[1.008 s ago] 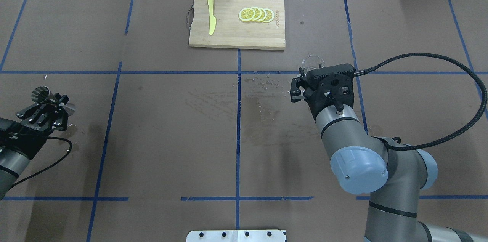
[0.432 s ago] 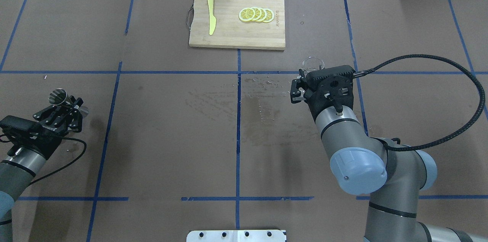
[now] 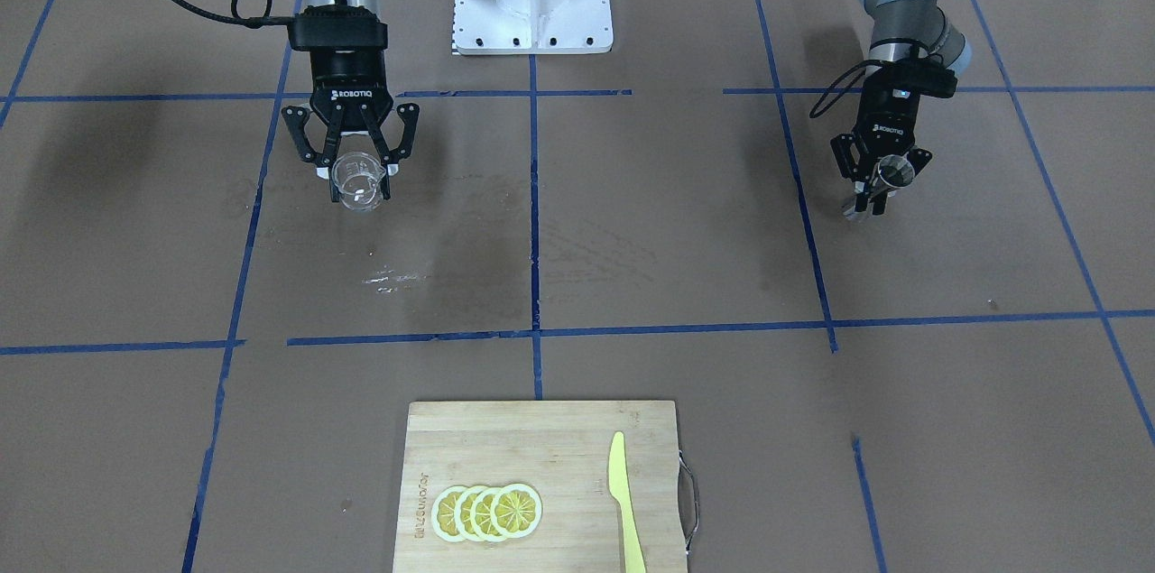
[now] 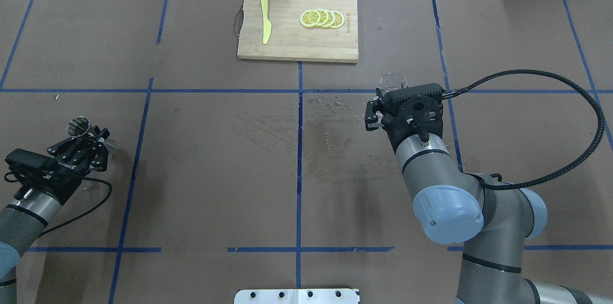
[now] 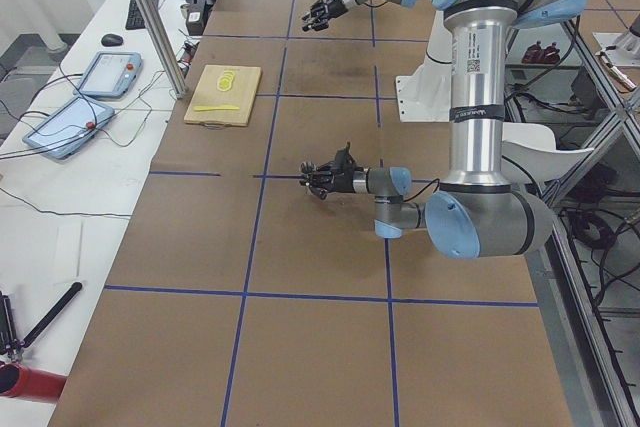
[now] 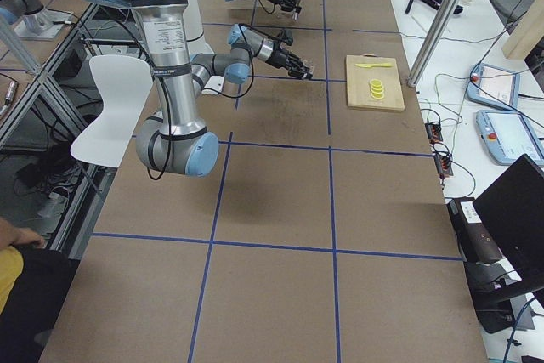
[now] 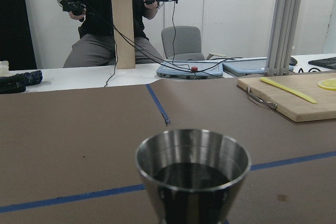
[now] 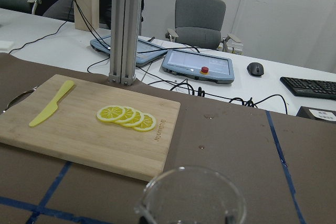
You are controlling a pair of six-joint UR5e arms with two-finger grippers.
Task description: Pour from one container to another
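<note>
The clear glass cup (image 3: 358,182) sits between the fingers of my right gripper (image 3: 360,179), right of the table's middle. In the overhead view only the glass cup's rim (image 4: 392,81) shows past the right gripper (image 4: 387,95). The right wrist view shows the glass cup (image 8: 191,199) at the bottom edge, pouring lip to the left. My left gripper (image 4: 94,135) is shut on the waist of the silver jigger (image 4: 79,126) at the table's left side. The jigger (image 3: 889,179) hangs tilted above the table. In the left wrist view the jigger (image 7: 192,174) has a dark inside.
A wooden cutting board (image 4: 287,48) lies at the far middle, with lemon slices (image 4: 322,18) and a yellow knife (image 4: 265,24) on it. Wet marks (image 4: 330,103) spot the brown table cover near the centre. A seated person (image 7: 110,30) shows beyond the table's far edge.
My left arm has carried the jigger to the right and a little toward the robot's base, turning as it went. The right arm and glass cup have hardly moved.
</note>
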